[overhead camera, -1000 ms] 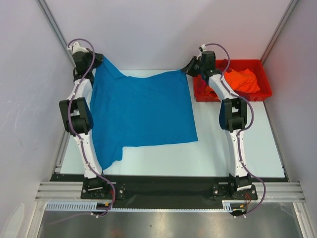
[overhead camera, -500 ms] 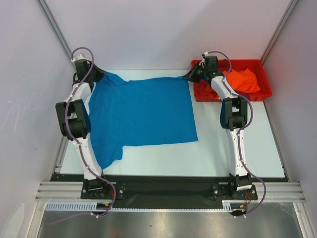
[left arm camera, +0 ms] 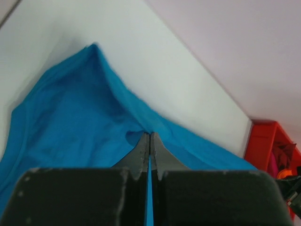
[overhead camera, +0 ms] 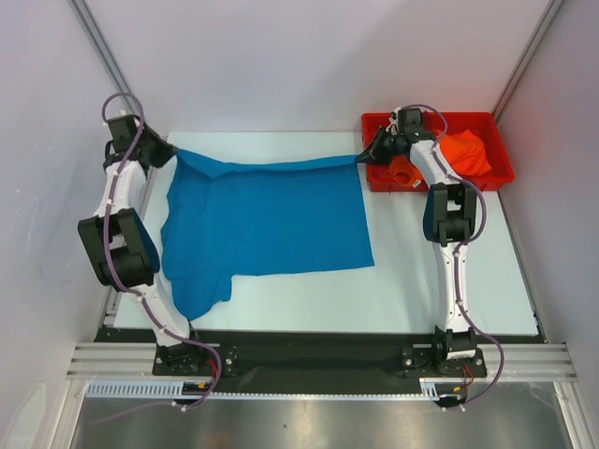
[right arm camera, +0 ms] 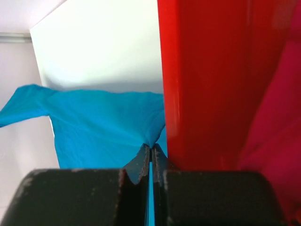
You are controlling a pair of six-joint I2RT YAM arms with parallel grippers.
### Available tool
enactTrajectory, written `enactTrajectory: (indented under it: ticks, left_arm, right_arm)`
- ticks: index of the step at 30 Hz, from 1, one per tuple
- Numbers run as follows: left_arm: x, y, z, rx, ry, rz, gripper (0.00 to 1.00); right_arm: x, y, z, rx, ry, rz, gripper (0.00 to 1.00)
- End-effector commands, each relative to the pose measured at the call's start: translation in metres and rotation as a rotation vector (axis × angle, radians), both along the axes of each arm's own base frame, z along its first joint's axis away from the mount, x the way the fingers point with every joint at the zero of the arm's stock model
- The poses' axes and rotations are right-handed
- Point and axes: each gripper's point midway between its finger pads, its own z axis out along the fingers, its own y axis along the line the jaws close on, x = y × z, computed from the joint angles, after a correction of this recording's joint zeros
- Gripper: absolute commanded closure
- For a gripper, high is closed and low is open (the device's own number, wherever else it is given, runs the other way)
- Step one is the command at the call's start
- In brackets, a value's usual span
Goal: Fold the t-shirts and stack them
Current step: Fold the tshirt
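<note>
A teal-blue t-shirt (overhead camera: 267, 220) lies spread over the left and middle of the white table, its far edge lifted and stretched taut between my two grippers. My left gripper (overhead camera: 175, 155) is shut on its far left corner; the left wrist view shows the cloth (left arm camera: 70, 122) pinched in that gripper (left arm camera: 149, 135). My right gripper (overhead camera: 360, 155) is shut on the far right corner, beside the red bin; the right wrist view shows blue cloth (right arm camera: 103, 127) pulled into that gripper (right arm camera: 151, 147). An orange t-shirt (overhead camera: 463, 154) lies bunched in the bin, with magenta-pink cloth (right arm camera: 277, 127) close by the right wrist.
The red plastic bin (overhead camera: 501, 178) stands at the far right corner of the table, its wall (right arm camera: 207, 84) right against my right gripper. White enclosure walls rise on the left, back and right. The bare table (overhead camera: 421, 281) runs along the front and right.
Both grippers have moved outward and toward the front, the left further left, the right to the bin's edge. The shirt's far edge has been pulled from sagging to straight.
</note>
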Motion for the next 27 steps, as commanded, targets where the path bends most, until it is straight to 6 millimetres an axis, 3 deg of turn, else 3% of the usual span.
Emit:
enactTrajectory:
  ticks: [1, 8, 14, 23, 27]
  left_arm:
    - [-0.034, -0.008, -0.014, -0.025, 0.103, -0.037, 1.00]
    - [-0.067, -0.009, -0.038, -0.035, 0.206, -0.049, 1.00]
    - [-0.088, -0.007, -0.038, -0.101, 0.207, -0.039, 1.00]
    - [-0.099, -0.010, -0.011, -0.215, 0.089, -0.044, 1.00]
    - [-0.106, -0.014, -0.029, -0.258, 0.134, -0.049, 1.00]
  right_arm:
    - [-0.012, -0.008, 0.047, -0.025, -0.047, 0.041, 1.00]
    - [-0.023, -0.013, 0.052, -0.050, -0.032, 0.070, 1.00]
    - [-0.033, -0.013, 0.054, -0.083, -0.023, 0.085, 1.00]
    - [-0.035, -0.004, 0.064, -0.088, -0.038, 0.093, 1.00]
    - [-0.037, 0.003, 0.061, -0.099, -0.034, 0.100, 1.00]
